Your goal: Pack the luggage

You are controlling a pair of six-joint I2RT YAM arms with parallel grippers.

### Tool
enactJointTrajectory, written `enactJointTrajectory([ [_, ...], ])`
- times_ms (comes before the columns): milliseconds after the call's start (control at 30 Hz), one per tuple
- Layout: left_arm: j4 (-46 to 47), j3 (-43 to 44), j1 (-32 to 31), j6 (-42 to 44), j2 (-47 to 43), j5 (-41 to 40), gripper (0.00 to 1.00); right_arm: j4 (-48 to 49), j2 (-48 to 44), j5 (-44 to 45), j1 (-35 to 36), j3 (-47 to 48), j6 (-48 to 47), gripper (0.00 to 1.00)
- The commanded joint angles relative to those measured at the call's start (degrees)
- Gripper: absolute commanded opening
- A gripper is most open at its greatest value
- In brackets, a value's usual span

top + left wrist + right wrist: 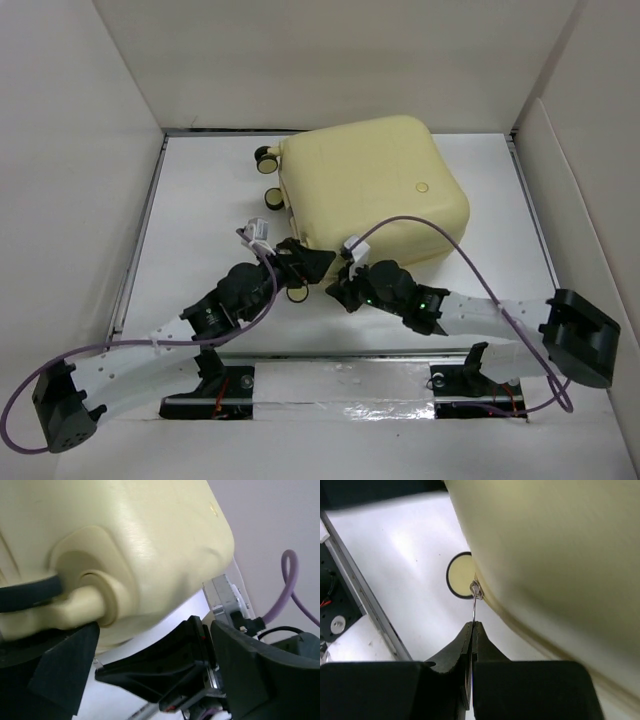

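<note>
The luggage (370,185) lies closed on its side at the back centre, pale yellow, wheels to the left. My right gripper (345,285) is at its near edge, shut on the thin metal zipper pull (476,602), which runs from my fingertips (472,626) up to the seam of the shell (560,555). My left gripper (305,265) is at the near-left corner with its jaws wide apart beside a caster wheel (30,595). One black finger (62,670) sits just under that wheel, with nothing held. The shell (140,540) fills the upper left of the left wrist view.
Two more caster wheels (268,175) stick out at the suitcase's left end, and one (460,575) shows beyond the zipper pull. White walls enclose the table. Purple cables (440,235) loop over the arms. A metal rail (340,385) runs along the near edge.
</note>
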Motion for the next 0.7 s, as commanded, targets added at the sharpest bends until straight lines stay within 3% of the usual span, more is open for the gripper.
enactJointTrajectory([
  [0, -3.39, 9.92, 2.02, 5.39, -0.12, -1.8, 0.99, 3.97, -8.08, -3.14, 0.76, -3.42, 1.83, 0.0],
  [167, -6.3, 15.31, 17.65, 8.13, 2.87, -2.7, 0.98, -2.88, -17.75, -3.58, 0.75, -6.68, 2.01, 0.0],
  [300, -1.14, 11.46, 34.08, 5.77, 7.69, 7.81, 0.92, -3.78, -20.14, -3.84, 0.75, -7.65, 1.83, 0.0],
  [400, 9.67, 9.16, 45.58, 2.42, 14.0, 18.36, 0.85, -2.89, -18.56, -5.33, 0.75, -7.21, 1.22, 0.0],
  [433, 12.57, 9.68, 46.93, 2.77, 16.04, 23.62, 0.79, -3.24, -18.21, -5.86, 0.75, -6.52, 0.87, 0.0],
  [500, 12.86, 12.47, 48.43, 5.21, 21.21, 26.74, 0.76, -3.86, -18.11, -6.13, 0.75, -6.51, 0.52, 0.0],
  [600, 15.57, 12.85, 48.44, 8.74, 24.05, 27.02, 0.72, -2.81, -20.04, -5.16, 0.75, -8.26, 0.34, 0.0],
  [667, 23.02, 11.18, 48.44, 11.46, 23.97, 27.1, 0.72, -2.98, -21.1, -5.95, -0.38, -9.14, -0.19, 0.0],
])
